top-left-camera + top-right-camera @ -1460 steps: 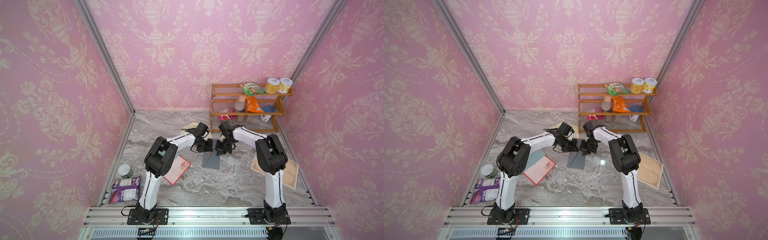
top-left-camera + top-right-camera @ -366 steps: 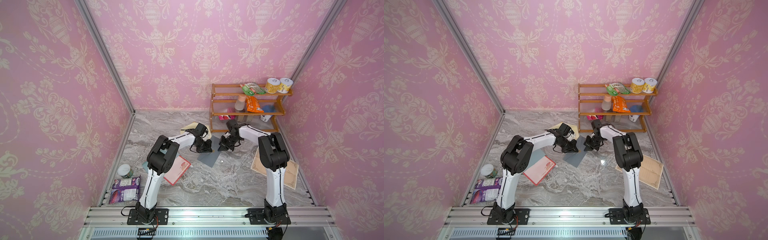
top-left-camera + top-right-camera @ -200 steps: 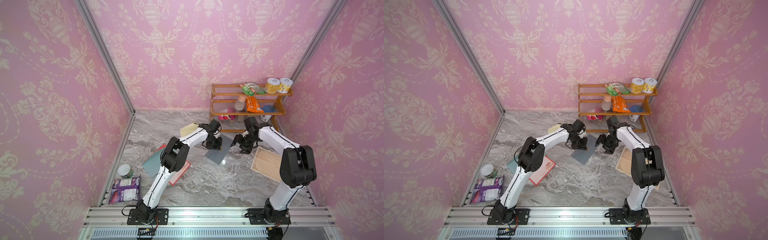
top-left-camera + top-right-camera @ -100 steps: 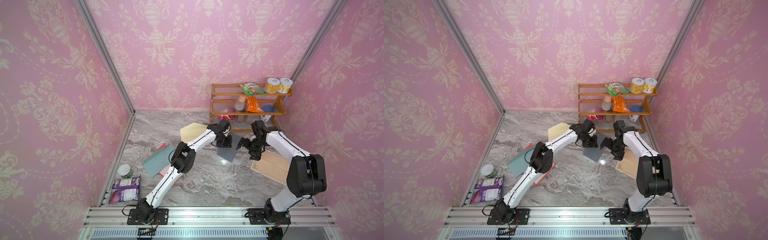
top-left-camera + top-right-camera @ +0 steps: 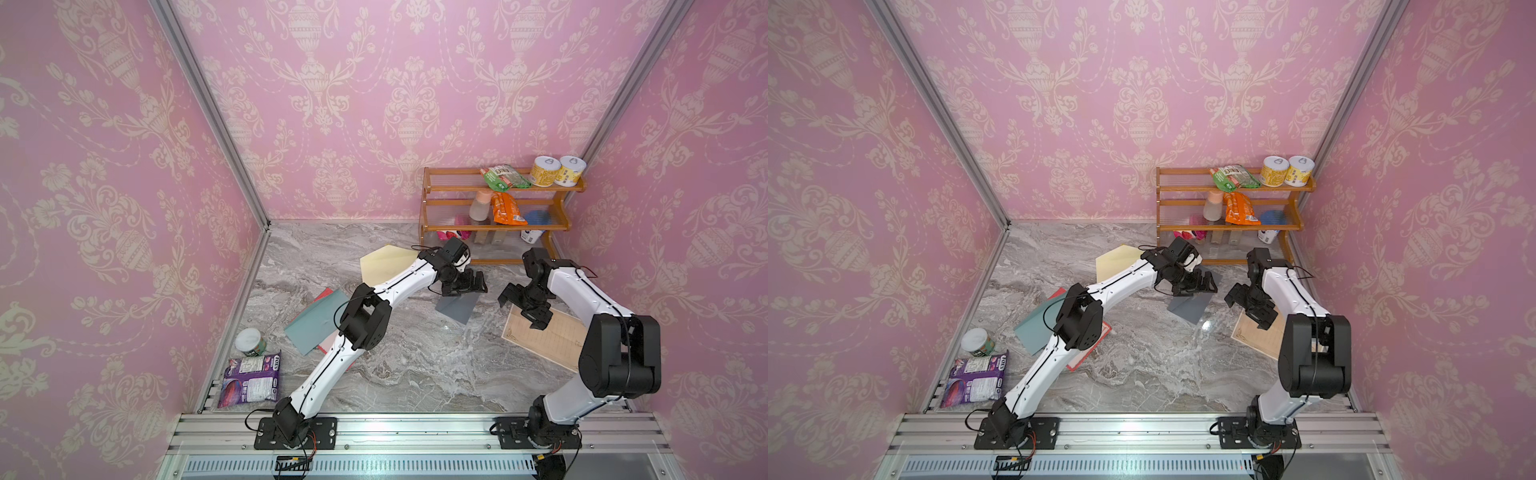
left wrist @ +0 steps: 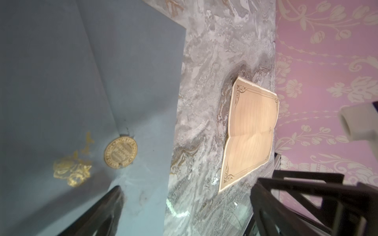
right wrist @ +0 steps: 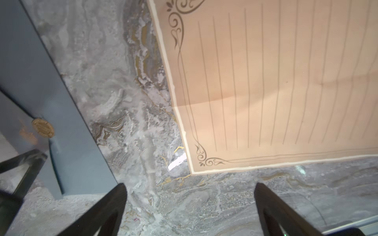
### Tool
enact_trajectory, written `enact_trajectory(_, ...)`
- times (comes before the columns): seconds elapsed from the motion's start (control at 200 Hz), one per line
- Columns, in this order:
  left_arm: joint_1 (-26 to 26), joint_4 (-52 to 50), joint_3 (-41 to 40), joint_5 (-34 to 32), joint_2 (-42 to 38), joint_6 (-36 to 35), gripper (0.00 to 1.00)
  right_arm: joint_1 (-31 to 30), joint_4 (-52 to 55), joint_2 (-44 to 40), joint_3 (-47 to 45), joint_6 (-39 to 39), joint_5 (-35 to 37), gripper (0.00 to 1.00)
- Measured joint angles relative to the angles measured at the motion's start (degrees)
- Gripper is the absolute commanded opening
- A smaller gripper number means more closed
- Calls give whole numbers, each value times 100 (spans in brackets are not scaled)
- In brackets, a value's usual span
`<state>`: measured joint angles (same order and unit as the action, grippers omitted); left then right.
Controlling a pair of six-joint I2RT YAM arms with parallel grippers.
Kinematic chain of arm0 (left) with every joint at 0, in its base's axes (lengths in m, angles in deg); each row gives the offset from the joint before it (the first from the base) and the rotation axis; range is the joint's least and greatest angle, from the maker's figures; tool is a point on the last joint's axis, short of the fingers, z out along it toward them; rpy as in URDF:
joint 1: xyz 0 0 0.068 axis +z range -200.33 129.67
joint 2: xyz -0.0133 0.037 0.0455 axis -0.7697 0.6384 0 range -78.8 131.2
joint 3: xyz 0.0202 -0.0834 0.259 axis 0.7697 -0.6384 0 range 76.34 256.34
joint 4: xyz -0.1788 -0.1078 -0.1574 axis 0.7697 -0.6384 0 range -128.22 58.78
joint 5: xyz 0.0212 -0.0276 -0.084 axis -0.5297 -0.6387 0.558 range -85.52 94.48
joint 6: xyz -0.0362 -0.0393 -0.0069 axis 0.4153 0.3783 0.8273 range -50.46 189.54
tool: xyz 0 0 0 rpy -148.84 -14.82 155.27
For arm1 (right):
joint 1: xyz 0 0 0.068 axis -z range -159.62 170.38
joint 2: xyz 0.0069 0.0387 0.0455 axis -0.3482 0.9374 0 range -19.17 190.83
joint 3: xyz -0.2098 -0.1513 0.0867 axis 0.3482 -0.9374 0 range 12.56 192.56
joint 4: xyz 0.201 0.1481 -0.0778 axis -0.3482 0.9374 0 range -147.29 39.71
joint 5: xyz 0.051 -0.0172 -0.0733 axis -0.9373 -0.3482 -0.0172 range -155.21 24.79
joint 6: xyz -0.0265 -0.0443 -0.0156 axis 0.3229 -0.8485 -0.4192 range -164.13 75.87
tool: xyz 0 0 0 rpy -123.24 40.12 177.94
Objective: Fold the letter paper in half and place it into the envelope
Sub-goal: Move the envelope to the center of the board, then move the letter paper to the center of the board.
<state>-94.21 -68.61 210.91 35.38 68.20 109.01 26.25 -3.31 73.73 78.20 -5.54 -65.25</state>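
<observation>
Wrist views alone reveal a gold seal [image 6: 120, 153] on the grey envelope [image 5: 455, 309] and a crease across the letter paper [image 5: 552, 340]; both top views show them apart on the bench [image 5: 415, 365], left jaws and right jaws spread, empty.

The envelope [image 6: 92, 81] is slate blue with a gold seal [image 6: 120, 152], the letter paper [image 7: 276, 81] tan with ruled lines and scrollwork corners.
</observation>
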Motion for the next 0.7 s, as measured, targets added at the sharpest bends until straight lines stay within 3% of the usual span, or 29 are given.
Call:
enact_trajectory(0.395, 24, 122, -2745, -562, -2549, -431, 99, 1078, -136, 673, -4, -260, 490, 100)
enact_trajectory(0.7, 337, 310, -4802, -837, -3611, -518, 99, 1327, -271, 1139, 57, -439, 367, 100)
